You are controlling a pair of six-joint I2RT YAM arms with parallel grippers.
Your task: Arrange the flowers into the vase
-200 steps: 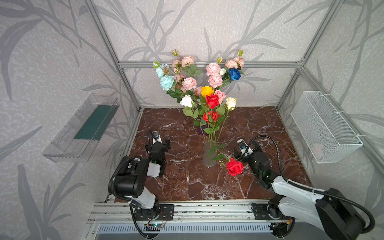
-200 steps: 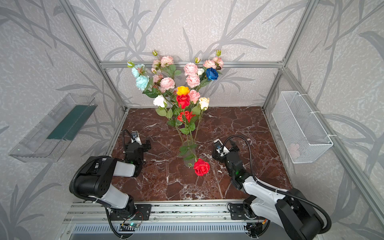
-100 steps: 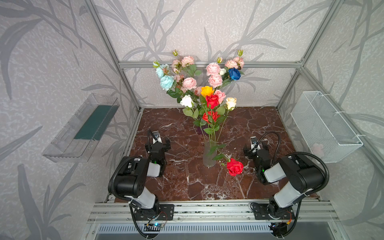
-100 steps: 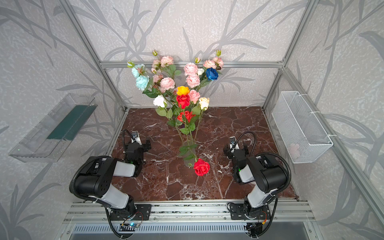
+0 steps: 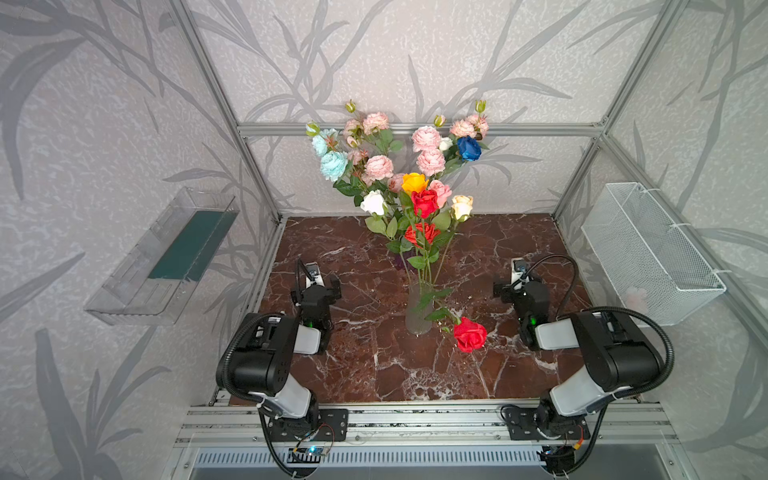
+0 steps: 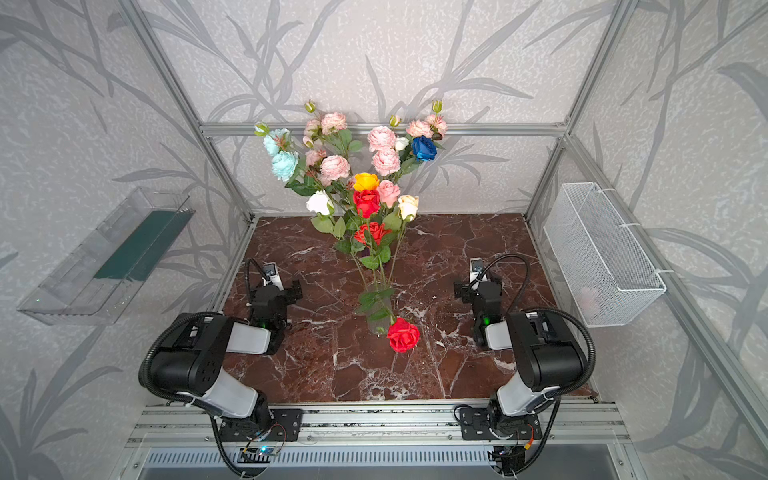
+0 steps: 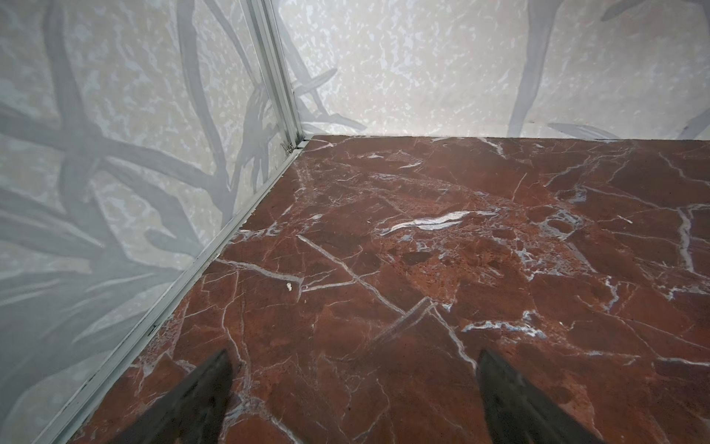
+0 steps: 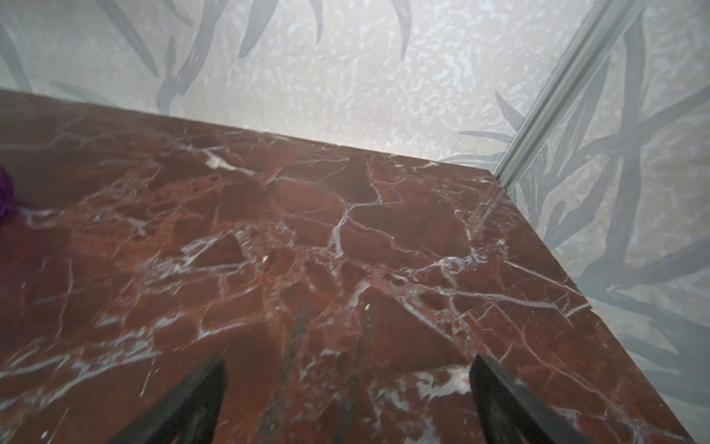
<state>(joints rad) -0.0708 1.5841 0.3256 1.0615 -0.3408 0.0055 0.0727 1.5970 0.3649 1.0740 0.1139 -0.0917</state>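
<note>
Left wrist view: left gripper (image 7: 354,355) gapes wide, empty, over the marble table (image 7: 422,230); right gripper (image 8: 346,361) likewise. At centre in both top views, flowers (image 5: 424,202) stand in the vase (image 5: 417,316).

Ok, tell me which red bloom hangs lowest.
The red rose drooping out beside the vase, apart from the bunch; the other two red blooms stand up among the rest above it.

Your left arm (image 5: 257,361) and right arm (image 5: 615,353): bulky black joints, pale grey links, ribbed black cables, black bases bolted on the aluminium rail (image 5: 415,419). Dark wedge fingers tip your left gripper (image 7: 354,353) and right gripper (image 8: 345,359).
</note>
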